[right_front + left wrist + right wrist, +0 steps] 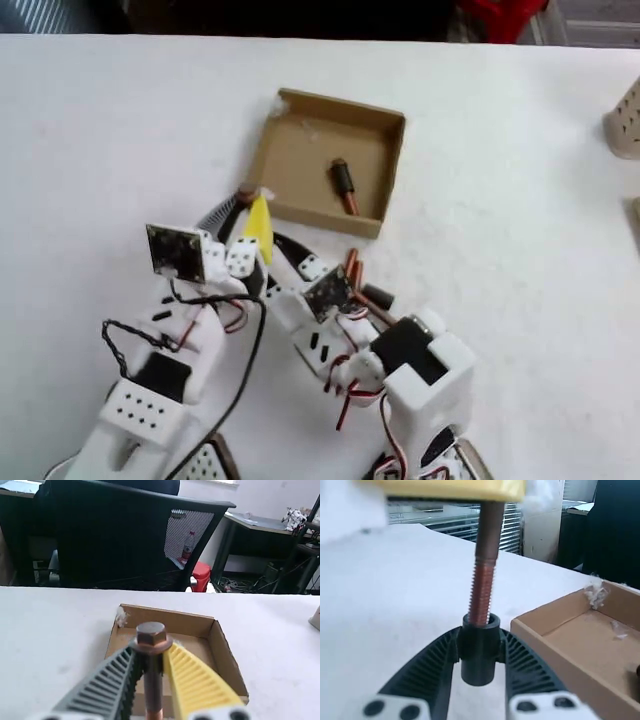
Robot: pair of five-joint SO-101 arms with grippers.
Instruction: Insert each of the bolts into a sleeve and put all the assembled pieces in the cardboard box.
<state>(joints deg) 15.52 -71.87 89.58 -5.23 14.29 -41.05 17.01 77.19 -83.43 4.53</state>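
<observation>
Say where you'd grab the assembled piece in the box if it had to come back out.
Take the assembled piece from straight above, fingers closing across its dark sleeve end, which looks thicker than the copper shank. It lies flat on the floor of the cardboard box, sleeve end toward the far wall. The box walls would likely block a sideways approach.

- Left gripper (152,672): grey and yellow ribbed fingers clamped on copper bolt (151,645), hex head up.
- Cardboard box (226,662): open, behind bolt, on white table (55,630).
</observation>
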